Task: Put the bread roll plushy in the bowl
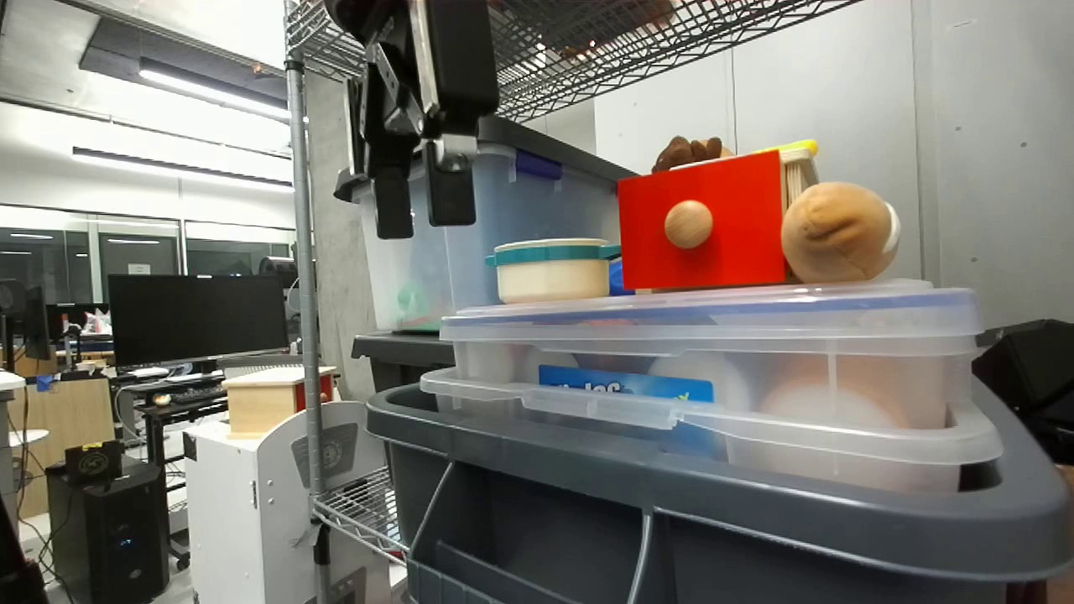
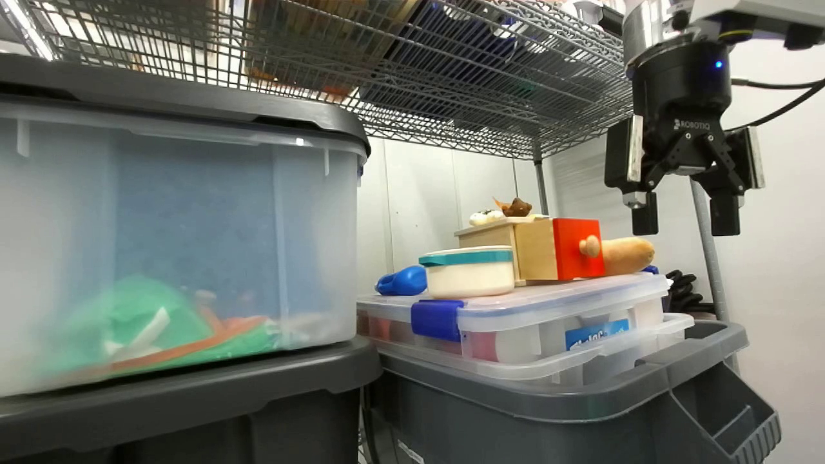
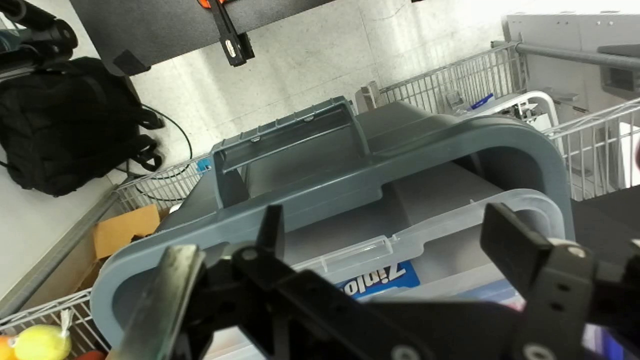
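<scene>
1 bread roll plushy (image 1: 839, 233) | well apart from tool (image 2: 686, 220), to its side | jaws wide, empty

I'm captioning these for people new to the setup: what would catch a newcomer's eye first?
Probably the bright red drawer front with its round wooden knob, above the clear plastic box, with the tan bread roll plushy right beside it. Next, the black gripper, hanging open at the upper right of an exterior view. Then comes the cream-and-teal bowl, resting on the same box.
</scene>
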Available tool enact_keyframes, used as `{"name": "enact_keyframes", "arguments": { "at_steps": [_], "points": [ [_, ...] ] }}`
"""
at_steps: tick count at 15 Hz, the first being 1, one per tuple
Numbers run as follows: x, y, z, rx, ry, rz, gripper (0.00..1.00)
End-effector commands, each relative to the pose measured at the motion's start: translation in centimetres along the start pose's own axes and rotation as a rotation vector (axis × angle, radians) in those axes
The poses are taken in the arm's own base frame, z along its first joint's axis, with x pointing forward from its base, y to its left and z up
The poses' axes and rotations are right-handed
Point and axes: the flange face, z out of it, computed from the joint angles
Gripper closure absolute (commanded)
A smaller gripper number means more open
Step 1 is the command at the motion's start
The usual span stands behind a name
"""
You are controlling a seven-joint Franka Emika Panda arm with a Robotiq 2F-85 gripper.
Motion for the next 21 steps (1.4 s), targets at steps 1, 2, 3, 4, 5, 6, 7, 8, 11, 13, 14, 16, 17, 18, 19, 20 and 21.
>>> {"name": "enact_keyframes", "arguments": {
  "at_steps": [1, 2, 3, 4, 5, 6, 7, 8, 11, 13, 14, 16, 17, 18, 19, 20, 21],
  "points": [
    [0.02, 0.01, -0.05, 0.000, -0.001, 0.000, 0.00],
    [0.02, 0.01, -0.05, 0.000, -0.001, 0.000, 0.00],
    [0.02, 0.01, -0.05, 0.000, -0.001, 0.000, 0.00],
    [0.02, 0.01, -0.05, 0.000, -0.001, 0.000, 0.00],
    [0.02, 0.01, -0.05, 0.000, -0.001, 0.000, 0.00],
    [0.02, 0.01, -0.05, 0.000, -0.001, 0.000, 0.00],
    [0.02, 0.01, -0.05, 0.000, -0.001, 0.000, 0.00],
    [0.06, 0.02, -0.08, 0.000, -0.001, -0.004, 0.00],
    [0.23, 0.01, -0.04, -0.009, -0.003, -0.028, 0.00],
    [0.31, -0.07, 0.07, -0.003, -0.009, -0.054, 0.00],
    [0.38, -0.10, 0.14, -0.004, -0.011, -0.067, 0.00],
    [0.55, -0.20, 0.28, -0.006, -0.014, -0.090, 0.00],
    [0.64, -0.29, 0.28, -0.007, -0.014, -0.099, 0.00],
    [0.67, -0.33, 0.22, -0.007, -0.012, -0.109, 0.00],
    [0.69, -0.34, 0.16, -0.006, -0.012, -0.115, 0.00],
    [0.73, -0.34, 0.09, -0.005, -0.012, -0.118, 0.00],
    [0.81, -0.28, -0.01, -0.003, -0.013, -0.119, 0.00]
  ]
}}
